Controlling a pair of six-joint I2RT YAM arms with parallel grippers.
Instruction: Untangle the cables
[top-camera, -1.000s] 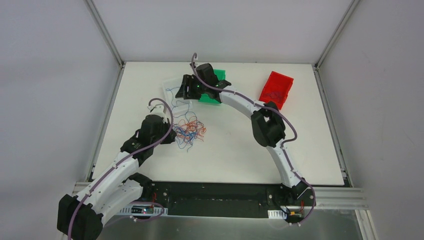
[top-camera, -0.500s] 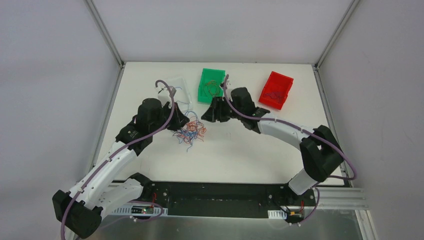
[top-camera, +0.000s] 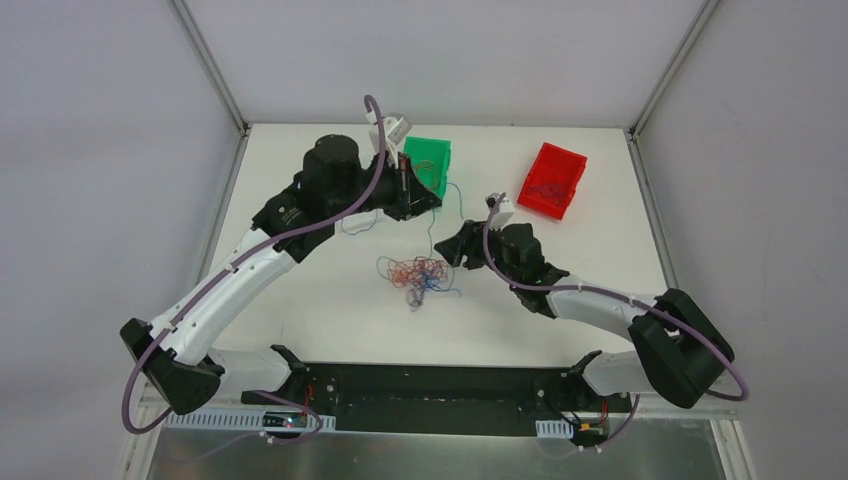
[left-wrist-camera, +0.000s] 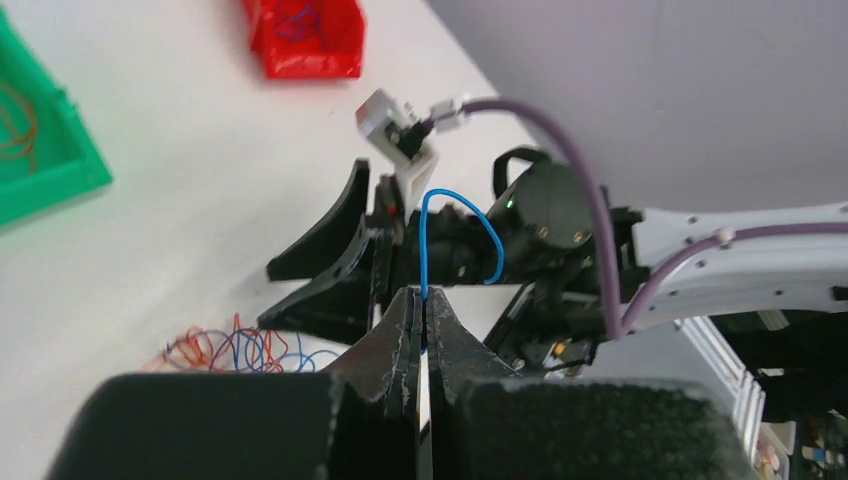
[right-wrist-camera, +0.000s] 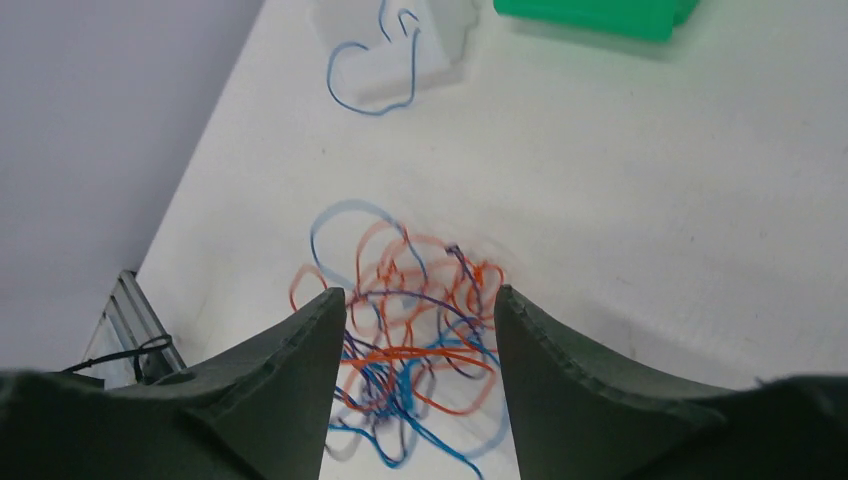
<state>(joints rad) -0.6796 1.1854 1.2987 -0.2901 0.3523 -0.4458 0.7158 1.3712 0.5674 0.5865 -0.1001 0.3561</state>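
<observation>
1. Since the earlier frame, the left gripper (left-wrist-camera: 420, 312) has lifted off the knot (top-camera: 420, 278) and swung up toward the green bin (top-camera: 432, 160), drawing a blue strand (left-wrist-camera: 461, 212) with it. The knot has slid along the table (top-camera: 600, 300) toward the right arm. The right gripper (right-wrist-camera: 418, 298) has come back from the far bins to just beside the knot.
2. Step in hand, as I judge it: pull one blue strand free of the bundle.
3. To do it well, keep the left pull slow and in line with the strand. The bundle drags when pulled, so the right gripper should pin it down before more tension goes on. If the strand snags, ease back rather than tighten the knot.
4. Left fingers: pressed fully together, pinching the blue strand, which loops above the tips.
5. Right fingers (right-wrist-camera: 300, 385): spread moderately wide, holding nothing. In the wrist view they frame the knot. I cannot tell whether they touch it.
6. Cable locations:
   - The knot of blue, orange-red and purple wires is mid-table, between the arms.
   - One loose blue wire (right-wrist-camera: 370, 75) lies on the clear tray (right-wrist-camera: 445, 40).
   - A few strands show in the green bin and in the red bin (top-camera: 552, 178).
</observation>
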